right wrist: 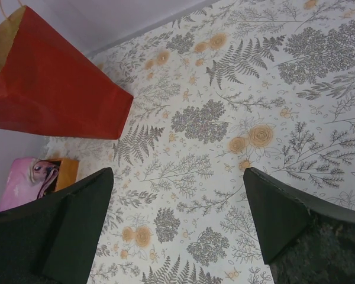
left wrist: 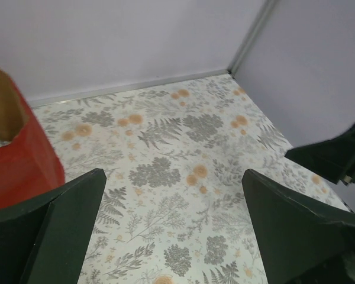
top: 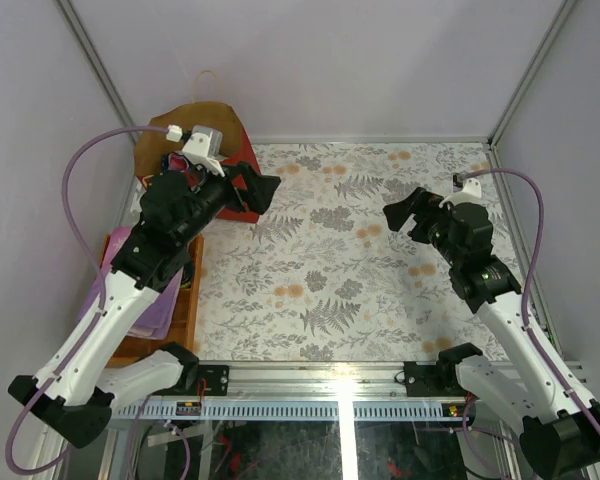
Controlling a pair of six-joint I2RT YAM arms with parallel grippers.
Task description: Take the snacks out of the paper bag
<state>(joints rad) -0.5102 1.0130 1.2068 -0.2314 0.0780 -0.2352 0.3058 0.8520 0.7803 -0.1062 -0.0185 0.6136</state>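
From above, the paper bag [top: 216,113] sits in the bench's [top: 380,290] far-left corner. The left gripper [top: 262,192] is just beside its red side and the right gripper [top: 400,214] well apart. In the left wrist view, the fingers [left wrist: 65,231] are spread wide, with the bag's red wall at left. In the right wrist view, the fingers [right wrist: 65,225] are also apart, and the bag is far off at upper left.

Floral tabletop [top: 380,300]; wooden tray [top: 188,300] with pink item [right wrist: 15,180].

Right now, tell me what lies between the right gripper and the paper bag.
Only bare floral tabletop separates the right gripper from the paper bag in the right wrist view. In the top view, the left gripper hangs by the bag.
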